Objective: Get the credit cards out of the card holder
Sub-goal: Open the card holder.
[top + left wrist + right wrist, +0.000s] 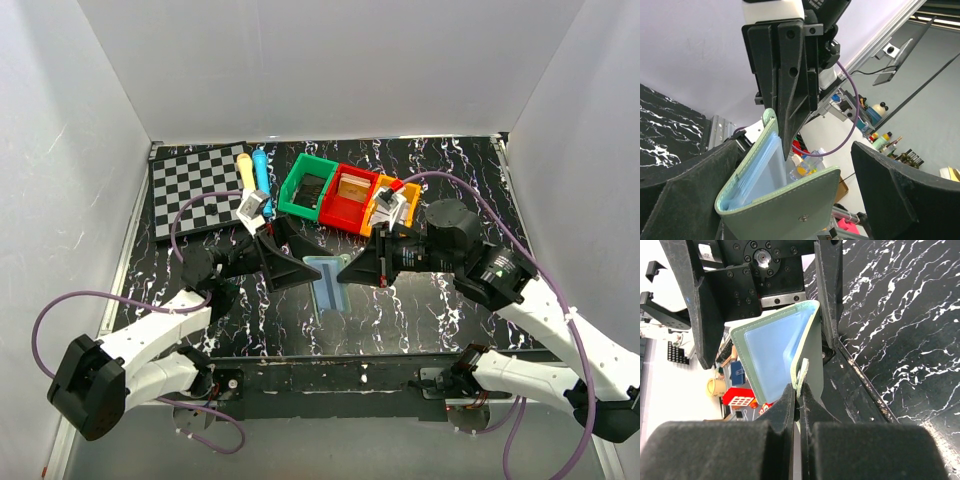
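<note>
The card holder [326, 283] hangs in the air over the middle of the bench [450, 310], a little toward the near edge, between my two arms. My right jaws are pressed together on the edge of one panel, right by the small tab [801, 371], and that pinch looks to be what carries it. My left jaws are spread wide, one finger on each side of the open holder. I cannot tell whether either finger touches it.

The two panels stand apart in a V, with pale blue pockets showing inside. I cannot make out a card edge in them from here. A tan-orange flat thing [350, 187] lies in the red bin [335, 212] by the far edge; it may be a card.

As I judge it, the step is getting my left jaws onto a card. The right pinch should be firm and motionless, so the V does not fold shut. The left jaws need to narrow first, then go in at the pocket mouth, take only a card's edge, and draw straight along the pocket. A sideways pull could twist the holder out of my right jaws.
</note>
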### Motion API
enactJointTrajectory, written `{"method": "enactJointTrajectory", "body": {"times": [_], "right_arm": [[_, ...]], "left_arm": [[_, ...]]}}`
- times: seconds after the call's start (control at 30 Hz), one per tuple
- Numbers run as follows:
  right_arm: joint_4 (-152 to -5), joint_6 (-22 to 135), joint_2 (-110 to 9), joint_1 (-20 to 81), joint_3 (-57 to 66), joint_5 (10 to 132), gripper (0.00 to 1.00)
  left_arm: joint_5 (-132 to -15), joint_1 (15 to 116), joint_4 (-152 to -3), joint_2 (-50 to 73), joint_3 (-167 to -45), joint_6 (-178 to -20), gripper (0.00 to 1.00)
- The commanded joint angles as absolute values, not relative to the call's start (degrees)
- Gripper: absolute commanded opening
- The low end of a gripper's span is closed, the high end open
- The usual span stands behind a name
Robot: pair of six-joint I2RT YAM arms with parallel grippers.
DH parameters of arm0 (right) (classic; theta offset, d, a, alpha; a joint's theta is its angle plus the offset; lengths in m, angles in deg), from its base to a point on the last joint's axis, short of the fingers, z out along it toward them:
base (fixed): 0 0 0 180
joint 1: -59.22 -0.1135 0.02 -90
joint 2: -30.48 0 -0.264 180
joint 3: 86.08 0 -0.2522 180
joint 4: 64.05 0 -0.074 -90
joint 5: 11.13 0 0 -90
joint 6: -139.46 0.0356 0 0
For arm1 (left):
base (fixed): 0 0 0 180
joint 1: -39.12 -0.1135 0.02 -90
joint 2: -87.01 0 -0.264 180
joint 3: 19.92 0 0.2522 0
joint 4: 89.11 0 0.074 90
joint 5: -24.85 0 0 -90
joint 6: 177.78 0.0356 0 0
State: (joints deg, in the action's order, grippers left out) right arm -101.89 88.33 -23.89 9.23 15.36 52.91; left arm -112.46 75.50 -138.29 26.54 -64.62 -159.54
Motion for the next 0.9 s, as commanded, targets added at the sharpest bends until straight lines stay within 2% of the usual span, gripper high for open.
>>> {"method": "enactJointTrajectory", "body": {"times": [0.0, 0.33, 0.63, 0.87], "right_arm": [[-105.0, 86.5, -23.0, 9.1, 11.2, 57.2, 0.01], [-106.7, 86.3, -22.9, 9.0, 10.9, 60.3, 0.01], [-105.0, 88.0, -21.8, 9.1, 13.4, 62.8, 0.01], [-104.6, 88.4, -22.2, 9.1, 14.2, 63.6, 0.01]], "left_arm": [[-111.6, 75.7, -134.2, 28.2, -64.4, -157.4, 0.98], [-110.2, 75.7, -130.9, 29.8, -61.4, -155.8, 0.98], [-108.9, 75.6, -119.9, 34.3, -61.9, -151.2, 0.98], [-108.6, 75.7, -112.7, 37.0, -61.9, -147.4, 0.89]]}}
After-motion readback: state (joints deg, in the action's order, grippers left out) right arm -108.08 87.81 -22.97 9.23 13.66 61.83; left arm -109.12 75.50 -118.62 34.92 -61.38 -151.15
